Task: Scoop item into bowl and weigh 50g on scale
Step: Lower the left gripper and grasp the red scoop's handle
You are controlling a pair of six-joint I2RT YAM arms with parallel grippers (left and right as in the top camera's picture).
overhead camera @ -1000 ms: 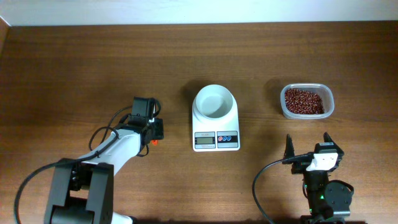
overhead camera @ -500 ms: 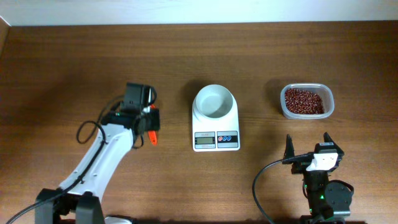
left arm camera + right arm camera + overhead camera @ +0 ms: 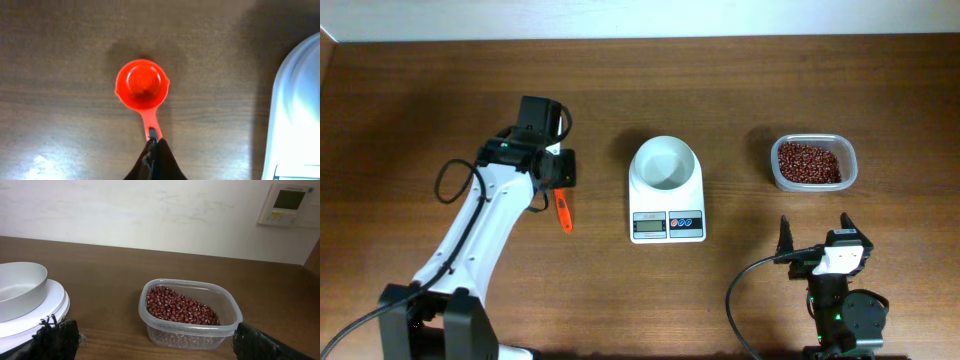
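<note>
Beans (image 3: 808,162): all lie in the clear plastic container (image 3: 854,165) at the right of the table (image 3: 420,100), well apart from the scoop; none are in the bowl.

Left, change noted: the left gripper (image 3: 153,144), a second ago part open and set low over the orange measuring scoop (image 3: 142,86), has now closed fully. Its jaws are empty, well above the scoop. The arm has shifted toward the far edge, exposing the scoop's length. Judgement: tool pickup is not done, and scooping has not begun. Whether the scoop is clear of the table cannot be told. Its long axis runs roughly far-to-near, cup toward the far edge, mouth facing the wrist camera.

Centre: the white bowl (image 3: 665,165) is empty and seated on the scale (image 3: 667,226).

Right: the bean heap lies longest left-to-right, matching its container. The right gripper (image 3: 815,228) has its jaws fully spread and holds nothing.
</note>
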